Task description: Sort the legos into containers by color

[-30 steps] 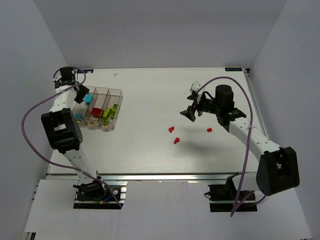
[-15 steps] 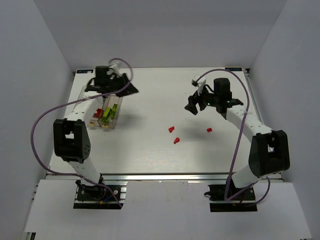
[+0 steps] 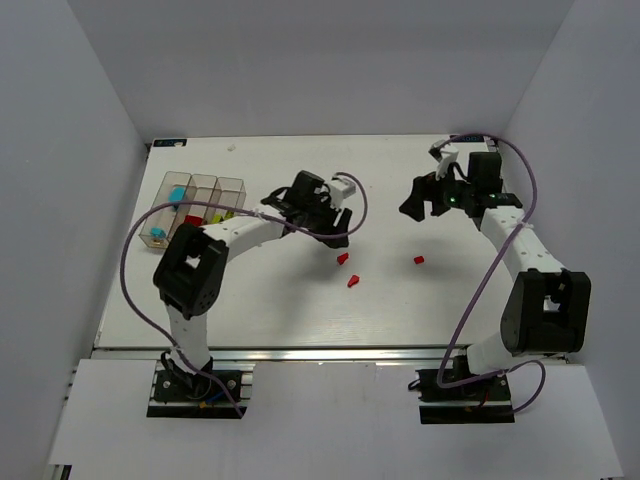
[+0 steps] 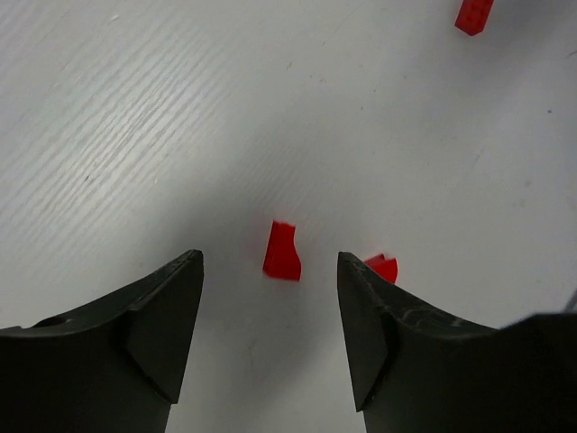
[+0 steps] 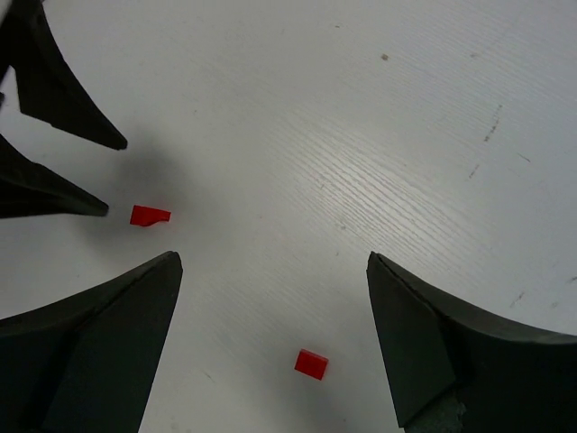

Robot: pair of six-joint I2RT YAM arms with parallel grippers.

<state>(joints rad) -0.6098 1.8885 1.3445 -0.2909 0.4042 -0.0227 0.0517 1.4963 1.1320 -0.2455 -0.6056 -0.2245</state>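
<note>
Left arm is swinging off the containers (image 3: 218, 182) toward their right; the left pincer (image 4: 268, 259) is now hovering released, jaws straddling one red lego (image 4: 282, 252) lying on the table (image 3: 280, 300), with a second red lego (image 3: 352, 281) just beside it and a third red lego (image 3: 419, 260) farther right of the containers. Right pincer (image 5: 273, 262), released and empty, is backing farther away from the containers. Sorted bricks (image 3: 178, 193) are sitting in the containers, so likely only these three reds are remaining, the straddled one going next
</note>
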